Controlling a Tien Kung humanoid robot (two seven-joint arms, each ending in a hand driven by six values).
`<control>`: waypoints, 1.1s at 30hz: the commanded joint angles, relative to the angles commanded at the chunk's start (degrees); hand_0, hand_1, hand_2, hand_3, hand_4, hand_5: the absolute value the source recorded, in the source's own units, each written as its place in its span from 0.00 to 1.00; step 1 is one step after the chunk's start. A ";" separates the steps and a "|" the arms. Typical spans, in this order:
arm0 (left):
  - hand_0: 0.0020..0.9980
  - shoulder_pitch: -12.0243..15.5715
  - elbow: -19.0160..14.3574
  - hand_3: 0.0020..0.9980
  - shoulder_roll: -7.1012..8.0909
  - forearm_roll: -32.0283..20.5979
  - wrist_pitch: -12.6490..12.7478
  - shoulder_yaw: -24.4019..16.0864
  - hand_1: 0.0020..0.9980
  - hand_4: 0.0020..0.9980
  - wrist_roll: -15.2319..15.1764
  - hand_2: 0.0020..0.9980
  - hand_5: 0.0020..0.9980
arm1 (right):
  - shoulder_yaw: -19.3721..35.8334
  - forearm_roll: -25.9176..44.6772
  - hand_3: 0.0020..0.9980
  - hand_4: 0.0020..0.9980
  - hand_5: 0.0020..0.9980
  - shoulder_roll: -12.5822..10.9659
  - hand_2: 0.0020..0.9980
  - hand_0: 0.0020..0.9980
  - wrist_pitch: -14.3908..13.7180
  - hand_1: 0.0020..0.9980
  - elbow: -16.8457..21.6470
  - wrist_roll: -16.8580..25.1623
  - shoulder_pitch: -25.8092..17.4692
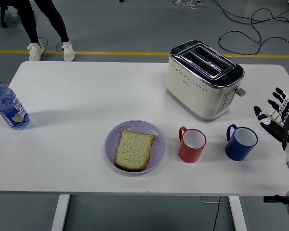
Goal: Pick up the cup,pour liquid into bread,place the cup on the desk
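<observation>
Where the white worktop [77, 96] meets the bottom of the view, nothing sits at the very edge; the nearest item is a lilac plate [156, 154] carrying one slice of bread [134, 149], lying flat, crust dark along its lower side. Just right of the plate: red cup [191, 145], upright, white inside, handle turned to the left toward the plate. It stands near the plate, not touching. Further right, blue cup [241, 143], upright, white inside, handle on its upper left. A clear gap lies between the two cups.

Right hand [275, 118] hangs at the right edge of the worktop, just right of the blue cup and apart from it. Fingers spread and pointing up and away, palm facing the cup, holding nothing. White forearm runs down off the lower right corner.

Behind the cups: cream toaster [202, 82] with chrome top, two slots, set at an angle. Far left edge: plastic water bottle [7, 106], blue cap, upright, well apart from everything else.

Beyond the worktop: grey floor, yellow line [111, 53], black cables [253, 24] upper right. A person's legs [48, 24] in dark trousers and white shoes stand upper left.
</observation>
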 joint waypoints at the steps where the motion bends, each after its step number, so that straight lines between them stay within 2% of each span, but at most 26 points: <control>1: 0.67 0.00 0.00 0.66 0.00 0.06 0.00 -0.06 0.71 0.43 0.01 0.74 0.93 | 0.03 0.03 0.89 0.83 0.23 -0.01 0.87 0.89 0.00 0.79 -0.02 0.01 0.00; 13: 0.67 -0.12 0.00 0.66 -0.06 1.12 -0.01 -1.19 0.71 0.43 0.28 0.74 0.93 | 1.17 1.15 0.89 0.82 0.24 0.05 0.86 0.89 0.23 0.78 0.34 -0.25 0.25; 17: 0.67 -0.12 0.00 0.66 -0.06 0.94 0.00 -0.81 0.71 0.43 0.22 0.74 0.93 | 2.72 2.85 0.89 0.82 0.24 -0.20 0.86 0.89 1.50 0.78 1.50 -1.35 0.14; 19: 0.67 -0.09 0.00 0.66 -0.03 0.90 0.01 -0.87 0.71 0.43 0.14 0.74 0.93 | 4.98 6.70 0.89 0.82 0.24 -0.49 0.86 0.89 3.80 0.78 3.08 -3.04 -0.29; 20: 0.68 -0.08 0.00 0.66 0.00 1.05 0.01 -1.07 0.71 0.43 0.16 0.74 0.94 | 5.68 7.84 0.82 0.79 0.25 -0.56 0.79 0.80 4.44 0.73 3.55 -3.58 -0.47; 25: 0.68 -0.07 0.00 0.66 0.12 2.57 0.00 -2.68 0.71 0.43 0.34 0.74 0.94 | 11.18 19.02 0.82 0.79 0.25 -0.82 0.79 0.80 7.54 0.73 6.01 -6.84 -1.46; 26: 0.68 -0.06 0.00 0.67 0.15 2.62 0.00 -2.85 0.71 0.43 0.33 0.74 0.94 | 12.32 21.62 0.75 0.73 0.25 -0.74 0.74 0.76 7.89 0.69 6.28 -7.46 -1.54; 31: 0.68 0.02 0.00 0.67 0.19 2.55 0.01 -2.91 0.71 0.43 0.29 0.74 0.94 | 17.95 33.48 0.75 0.73 0.25 -0.28 0.74 0.76 10.59 0.69 6.77 -11.51 -1.47; 32: 0.68 0.02 0.00 0.67 0.18 2.70 0.00 -3.00 0.71 0.42 0.32 0.74 0.93 | 18.64 36.09 0.68 0.68 0.28 -0.22 0.71 0.73 11.14 0.67 6.74 -12.27 -1.44; 33: 0.68 0.03 0.00 0.67 0.16 3.00 0.00 -3.19 0.71 0.42 0.39 0.74 0.93 | 19.80 38.32 0.68 0.68 0.28 -0.13 0.71 0.73 12.34 0.67 6.67 -13.89 -1.41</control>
